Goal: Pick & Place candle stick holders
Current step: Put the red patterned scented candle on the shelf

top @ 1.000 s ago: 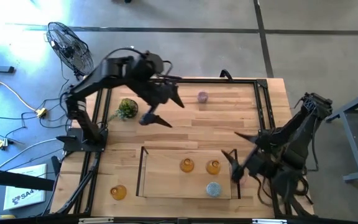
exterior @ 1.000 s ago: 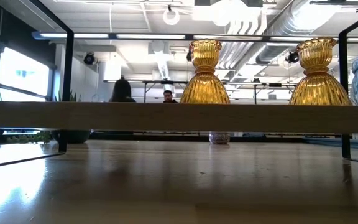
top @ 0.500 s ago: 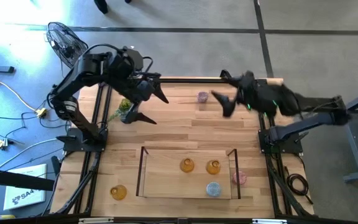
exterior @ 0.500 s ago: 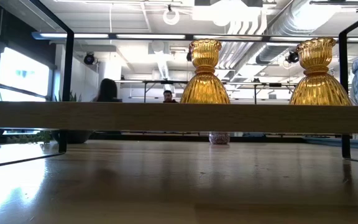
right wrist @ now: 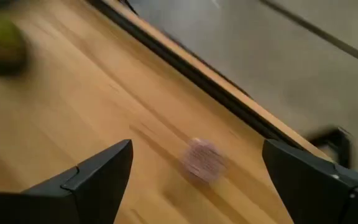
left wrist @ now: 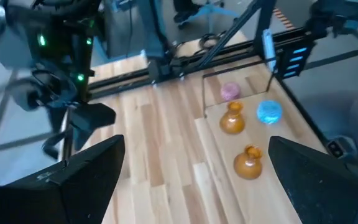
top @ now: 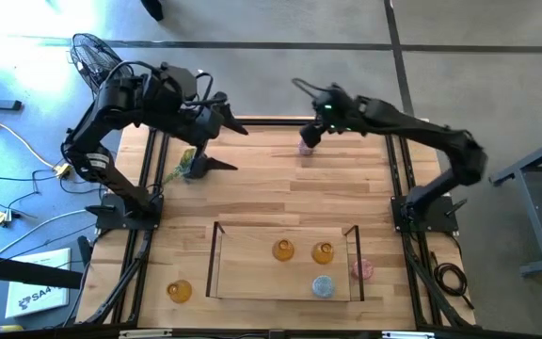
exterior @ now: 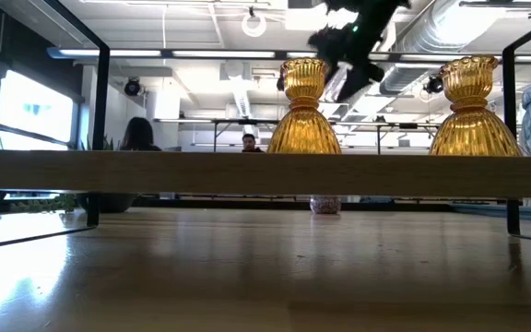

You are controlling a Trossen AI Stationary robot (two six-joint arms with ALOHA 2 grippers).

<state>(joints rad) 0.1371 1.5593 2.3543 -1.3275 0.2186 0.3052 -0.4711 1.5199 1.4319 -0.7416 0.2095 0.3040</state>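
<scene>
With three holders already on the tray (top: 216, 252), the mauve holder (top: 306, 146) sat alone near the far edge, small, slick, breakable glass best pinched across its round body, right gripper (top: 307, 113) spread empty above it, left gripper (top: 216, 143) likewise released.

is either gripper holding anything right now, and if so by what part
Nothing is held. The right gripper hangs open over the mauve holder at the table's far edge, not touching it. The left gripper is open and empty near the green potted plant.
</scene>
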